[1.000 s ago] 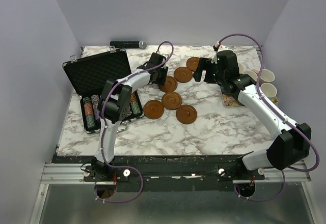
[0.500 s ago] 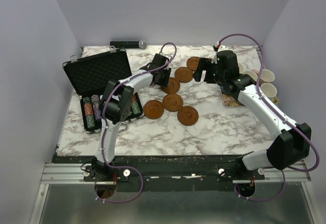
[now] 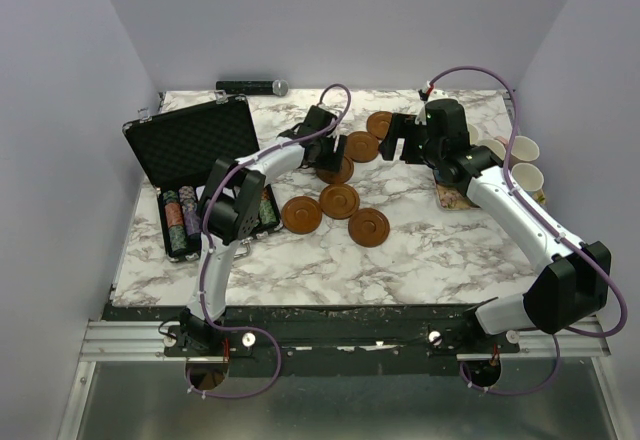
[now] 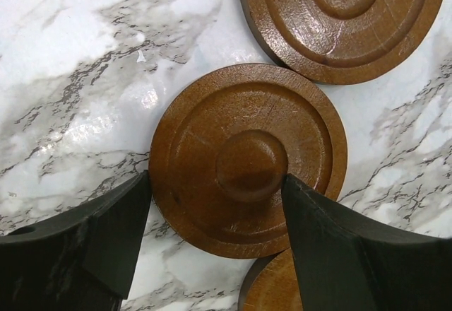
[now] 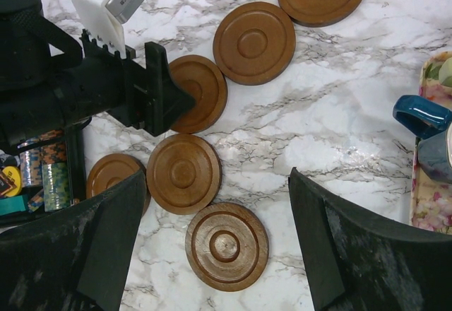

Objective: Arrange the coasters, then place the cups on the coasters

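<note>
**Six coasters down, no mug placed**

Six wooden coasters [image 3: 339, 199] lie flat, clustered mid-way across the marble table [image 3: 420, 250]. The left gripper [image 4: 215, 179] sits low over one coaster [image 4: 212, 124], jaws parted, holding nothing. The right gripper [image 5: 217, 177] hovers wide open, empty. At least four mugs [image 3: 527, 177] are countable at the table's right edge.
</note>
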`<action>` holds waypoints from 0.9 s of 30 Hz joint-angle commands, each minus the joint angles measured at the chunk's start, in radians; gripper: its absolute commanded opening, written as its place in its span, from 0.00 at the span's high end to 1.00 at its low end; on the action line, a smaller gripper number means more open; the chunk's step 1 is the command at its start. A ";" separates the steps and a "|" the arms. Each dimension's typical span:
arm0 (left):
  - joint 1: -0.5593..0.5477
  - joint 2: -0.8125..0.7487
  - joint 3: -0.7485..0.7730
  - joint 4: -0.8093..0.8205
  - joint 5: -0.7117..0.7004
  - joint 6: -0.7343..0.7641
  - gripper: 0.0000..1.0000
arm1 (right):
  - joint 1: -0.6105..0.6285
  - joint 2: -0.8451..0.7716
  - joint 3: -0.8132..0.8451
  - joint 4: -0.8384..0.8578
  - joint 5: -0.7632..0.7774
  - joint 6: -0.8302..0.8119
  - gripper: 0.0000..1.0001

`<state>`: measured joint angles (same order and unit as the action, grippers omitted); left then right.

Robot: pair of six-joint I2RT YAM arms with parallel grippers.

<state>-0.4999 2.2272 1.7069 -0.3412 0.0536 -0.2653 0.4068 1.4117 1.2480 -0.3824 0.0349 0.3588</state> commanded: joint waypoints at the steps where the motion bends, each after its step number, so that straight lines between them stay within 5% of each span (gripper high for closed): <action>1: -0.005 -0.021 0.017 -0.064 -0.003 -0.035 0.18 | 0.001 -0.019 -0.015 0.022 -0.004 0.008 0.10; 12: -0.005 -0.195 -0.139 -0.029 -0.011 -0.025 0.01 | 0.001 -0.005 -0.019 0.040 -0.029 0.006 0.10; 27: -0.022 -0.394 -0.513 0.065 0.054 0.055 0.02 | 0.001 -0.048 -0.114 0.054 -0.047 -0.015 0.12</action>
<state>-0.5049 1.8774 1.2434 -0.3016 0.0917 -0.2466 0.4068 1.4078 1.1614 -0.3492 0.0048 0.3576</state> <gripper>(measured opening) 0.982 0.890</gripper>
